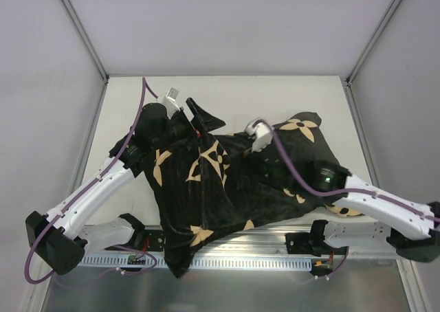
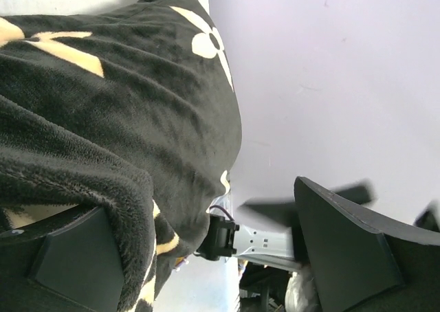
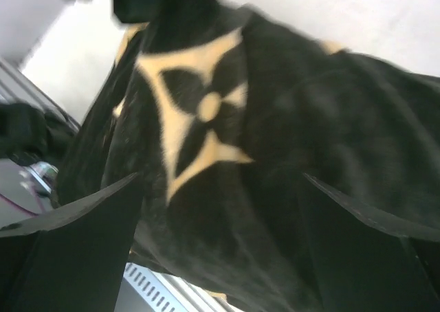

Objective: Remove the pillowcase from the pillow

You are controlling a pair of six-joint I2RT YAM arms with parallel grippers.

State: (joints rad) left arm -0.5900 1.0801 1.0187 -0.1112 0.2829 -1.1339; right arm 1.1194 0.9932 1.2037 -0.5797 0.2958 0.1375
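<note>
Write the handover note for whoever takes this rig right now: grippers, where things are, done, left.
Left gripper: open, pillowcase fold draped over one finger, unclamped.
Right gripper: open above the pillowcase, holding nothing.
Pillowcase: bunched across the table, one corner over the near edge.
Pillow: not visible, probably still inside.
Done: nothing evident.
Left: regrip the cover, pull it off the pillow.

Wide-spread pincer (image 3: 221, 178), dark fingers (image 3: 82, 250) low at either side. In the gap and ahead: black pillowcase (image 3: 330, 119), creased, somewhat blurred. Just ahead and slightly left, a tan four-petal flower (image 3: 206, 109). Farther ahead to the left, pale table (image 3: 69, 58). Near the left finger, a slotted metal rail (image 3: 158, 288).
</note>
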